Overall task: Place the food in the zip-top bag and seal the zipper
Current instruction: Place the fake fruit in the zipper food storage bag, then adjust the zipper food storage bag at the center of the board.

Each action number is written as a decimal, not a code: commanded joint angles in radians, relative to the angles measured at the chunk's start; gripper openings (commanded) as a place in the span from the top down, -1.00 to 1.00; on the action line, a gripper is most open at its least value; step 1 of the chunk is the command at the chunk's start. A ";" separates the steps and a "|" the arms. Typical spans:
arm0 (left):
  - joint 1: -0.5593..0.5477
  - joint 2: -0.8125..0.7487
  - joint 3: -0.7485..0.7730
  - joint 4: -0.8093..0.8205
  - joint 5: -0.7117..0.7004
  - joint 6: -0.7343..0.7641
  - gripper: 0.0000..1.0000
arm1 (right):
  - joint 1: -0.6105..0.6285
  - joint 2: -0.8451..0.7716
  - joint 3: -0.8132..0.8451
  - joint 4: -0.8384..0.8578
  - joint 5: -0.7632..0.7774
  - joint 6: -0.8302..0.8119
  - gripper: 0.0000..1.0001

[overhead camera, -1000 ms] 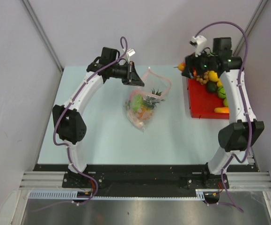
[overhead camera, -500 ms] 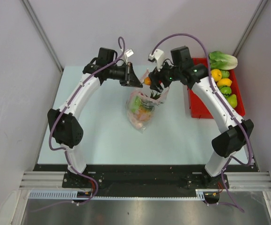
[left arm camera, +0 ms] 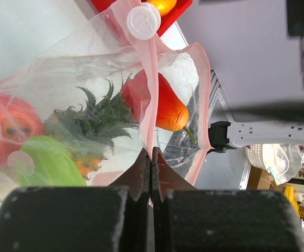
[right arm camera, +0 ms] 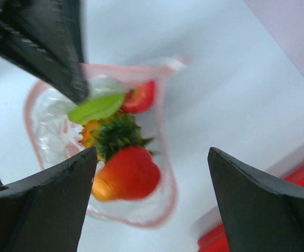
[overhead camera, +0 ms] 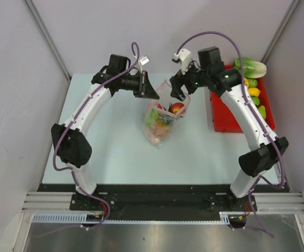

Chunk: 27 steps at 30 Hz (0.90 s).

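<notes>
1. Zip-top bag (overhead camera: 161, 126) lies mid-worktop (overhead camera: 115, 147), toward the back, between both arms, mouth turned to the far side.
2. Left fingers (left arm camera: 149, 173) are clenched on the zipper (left arm camera: 152, 89), i.e. the pink strip at the near lip. The pinch lifts that lip, so the mouth gapes. A white round tab (left arm camera: 144, 21) sits further along the strip.
3. Right fingers (overhead camera: 178, 92) are spread wide w/ nothing in them, hovering right over the mouth.
4. Inside: red-orange piece (left arm camera: 162, 107) sits high, just within the mouth. Spiky-leaved one (left arm camera: 96, 118) is beside it. Green piece (left arm camera: 49, 168) and red one (left arm camera: 7, 123) are deeper.
5. Red tray (overhead camera: 226, 119) on the right holds more food, e.g. yellow piece (overhead camera: 253, 92) and leafy green piece (overhead camera: 251, 67). So approx mid-task: loading not done, zipper not sealed.
6. Step in hand, as I read it: drop-off at the mouth, then close the right fingers on the bag's right rim.
7. After letting go of the rim, lift the right arm straight up before swinging to the tray. The far lip is v. close, and a sideways exit could snag it & drag the bag.
8. Left pinch should be firm, no tugging. The film looks slack, so a pull may shut the mouth or tip the contents.
9. Red-orange piece prob. needs nudging deeper, else it blocks the seal later.
10. Release the next pieces low & centred over the gap, not on the rim.
</notes>
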 commanded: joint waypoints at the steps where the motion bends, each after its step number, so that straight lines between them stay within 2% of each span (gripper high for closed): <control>1: 0.006 -0.061 0.000 0.034 0.011 0.011 0.99 | -0.137 -0.054 -0.015 -0.035 -0.064 0.105 -0.70; 3: 0.004 -0.059 0.000 0.029 0.007 0.011 0.99 | -0.197 -0.035 -0.015 -0.070 -0.115 0.120 -0.48; 4: 0.004 -0.059 0.001 0.025 0.008 0.013 0.99 | -0.206 -0.018 -0.015 -0.102 -0.168 0.120 -0.47; 9: -0.010 -0.055 0.018 0.012 -0.006 0.019 0.99 | -0.214 -0.035 -0.065 -0.109 -0.317 0.114 -0.61; 13: -0.019 -0.050 0.035 -0.012 -0.021 0.033 0.99 | -0.183 -0.046 -0.128 -0.084 -0.293 0.093 -0.57; 14: -0.022 -0.051 0.035 -0.020 -0.026 0.034 0.99 | -0.177 -0.037 -0.136 -0.086 -0.288 0.076 -0.50; 16: -0.027 -0.050 0.038 -0.029 -0.033 0.044 0.99 | -0.165 -0.025 -0.141 -0.099 -0.294 0.073 0.19; 18: -0.031 -0.041 0.073 -0.057 -0.055 0.057 0.99 | -0.168 -0.017 -0.113 -0.132 -0.340 0.094 1.00; 20: -0.031 -0.021 0.184 -0.095 -0.110 0.099 0.99 | -0.171 -0.044 -0.084 -0.121 -0.438 0.161 1.00; 21: -0.036 0.008 0.234 -0.144 -0.119 0.116 0.99 | -0.168 -0.104 -0.101 -0.074 -0.467 0.308 1.00; 22: -0.042 0.025 0.286 -0.173 -0.124 0.146 0.98 | -0.162 -0.139 -0.128 0.071 -0.507 0.397 1.00; 24: -0.068 0.057 0.424 -0.262 -0.109 0.186 0.95 | -0.116 -0.243 -0.260 0.234 -0.518 0.628 1.00; 25: -0.080 0.077 0.450 -0.284 -0.099 0.197 0.92 | -0.091 -0.271 -0.301 0.356 -0.491 0.669 1.00; 27: -0.117 0.085 0.466 -0.317 -0.084 0.228 0.90 | -0.005 -0.296 -0.403 0.422 -0.430 0.711 1.00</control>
